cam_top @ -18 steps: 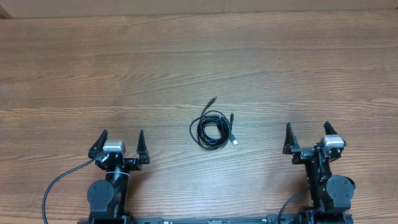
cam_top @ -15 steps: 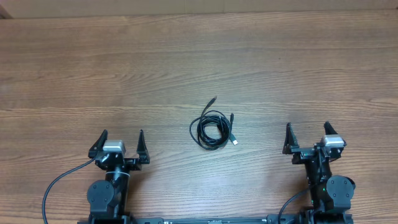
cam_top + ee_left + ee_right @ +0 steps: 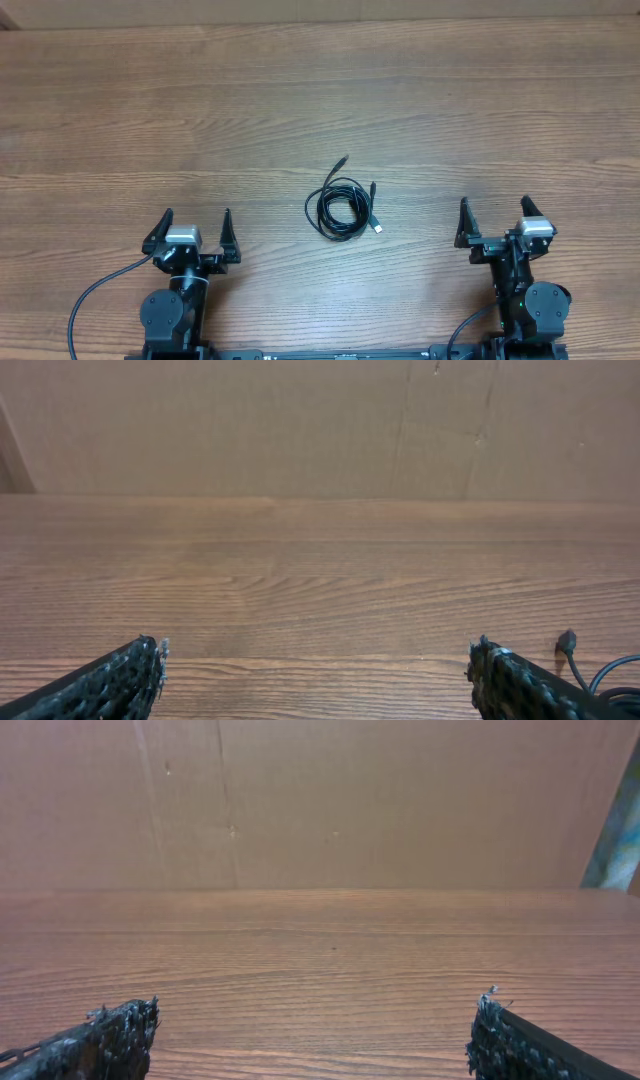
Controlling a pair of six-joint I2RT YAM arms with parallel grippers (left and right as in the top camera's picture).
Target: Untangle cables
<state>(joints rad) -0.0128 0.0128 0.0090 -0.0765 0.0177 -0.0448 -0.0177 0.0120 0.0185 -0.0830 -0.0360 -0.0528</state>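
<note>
Nothing moved; cables (image 3: 345,208) lie coiled between left claw (image 3: 197,214) and right claw (image 3: 494,202).

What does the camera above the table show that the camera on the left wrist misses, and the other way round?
Only the overhead view shows the whole coil of cables lying between the two arms, and the right gripper, open and empty. Only the left wrist view shows more than a strip of the brown cardboard wall standing behind the table. Both show the wooden tabletop and the left gripper, open with nothing in it. Both also show the cables, though the wrist view catches just one plug end and a bit of loop at its right edge.
</note>
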